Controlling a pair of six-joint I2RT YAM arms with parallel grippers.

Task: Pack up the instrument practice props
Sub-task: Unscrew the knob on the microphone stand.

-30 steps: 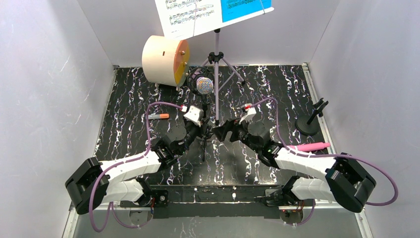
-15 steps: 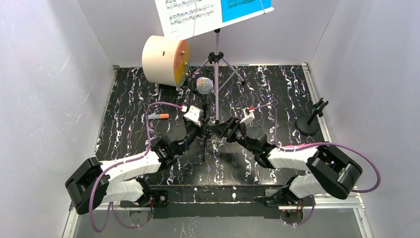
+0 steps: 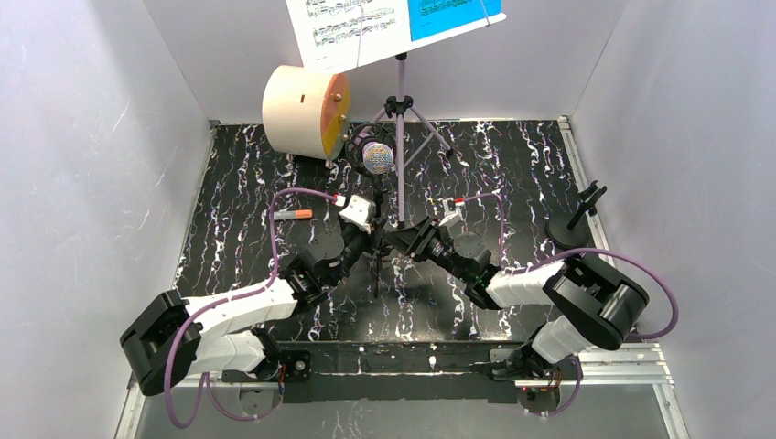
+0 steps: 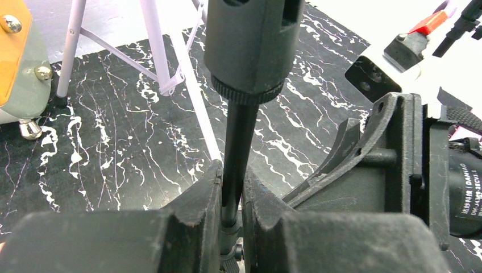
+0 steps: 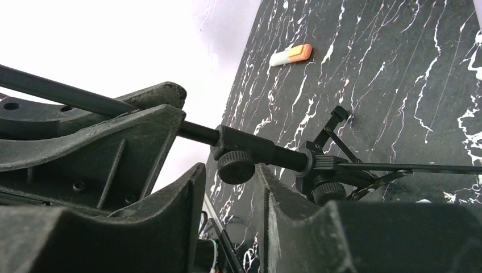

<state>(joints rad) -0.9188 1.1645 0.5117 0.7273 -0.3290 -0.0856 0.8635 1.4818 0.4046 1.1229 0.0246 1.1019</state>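
Observation:
A thin black mic tripod (image 3: 377, 261) stands mid-table with the glittery purple microphone (image 3: 377, 157) on top. My left gripper (image 3: 371, 240) is shut on its pole (image 4: 234, 153), below the clip holder (image 4: 253, 45). My right gripper (image 3: 404, 240) meets the same tripod from the right. Its jaws stand open, with a gap either side of the tripod's knob (image 5: 236, 166), which sits at my right gripper (image 5: 230, 170) tips. The lilac music rack (image 3: 400, 110) stands behind, carrying white (image 3: 343, 27) and blue (image 3: 453, 14) pages. A second black stand (image 3: 572, 224) is at right. The pink microphone is hidden.
The cream drum (image 3: 307, 110) with an orange face lies at the back left, close to the microphone head. A small orange marker (image 3: 295, 214) lies left of my left gripper. White walls close in the table on three sides.
My right arm swung left and forward to the tripod pole, its jaws narrowing around the knob; it now covers the pink microphone. The left gripper kept its hold and did not move.

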